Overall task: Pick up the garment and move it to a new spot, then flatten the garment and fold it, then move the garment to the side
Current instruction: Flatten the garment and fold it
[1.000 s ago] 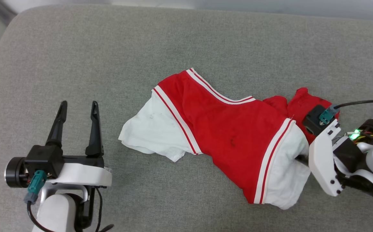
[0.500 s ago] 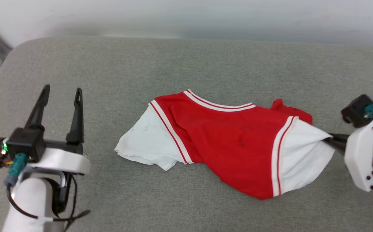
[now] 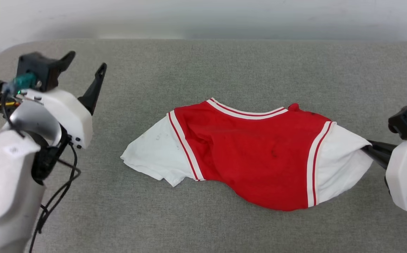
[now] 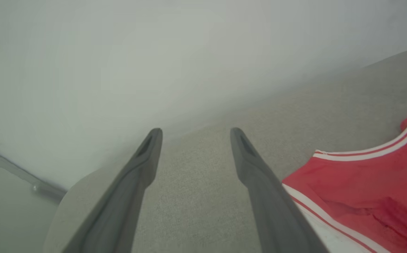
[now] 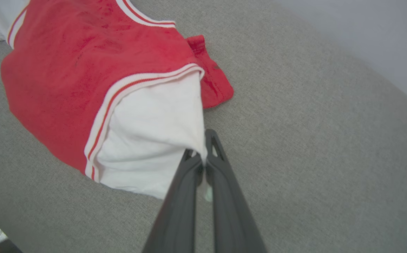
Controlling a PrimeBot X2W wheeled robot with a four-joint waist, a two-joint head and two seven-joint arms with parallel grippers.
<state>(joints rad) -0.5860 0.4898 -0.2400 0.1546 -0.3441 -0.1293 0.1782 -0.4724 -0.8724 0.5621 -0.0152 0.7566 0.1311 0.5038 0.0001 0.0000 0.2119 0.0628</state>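
Observation:
The garment (image 3: 252, 158) is a red jersey shirt with white sleeves and red-and-white striped trim, lying crumpled on a grey cushioned surface (image 3: 203, 70). My right gripper (image 3: 365, 149) is shut on the edge of its right white sleeve and pulls that sleeve taut. The right wrist view shows this gripper (image 5: 203, 149) pinching the white cloth of the garment (image 5: 84, 70). My left gripper (image 3: 86, 61) is open and raised at the far left, well away from the left sleeve. In the left wrist view it (image 4: 195, 131) holds nothing, with the garment (image 4: 365, 189) at lower right.
A pale wall (image 3: 203, 17) runs along the far edge of the grey surface. The surface's rounded left corner (image 4: 66, 186) lies beyond my left gripper. A black cable (image 3: 48, 207) hangs from my left arm. Bare grey fabric lies all around the garment.
My right gripper has shut on the right sleeve and drawn it to the right, stretching the garment out. My left arm has risen toward the far left, still open. The head camera tilted up early on.

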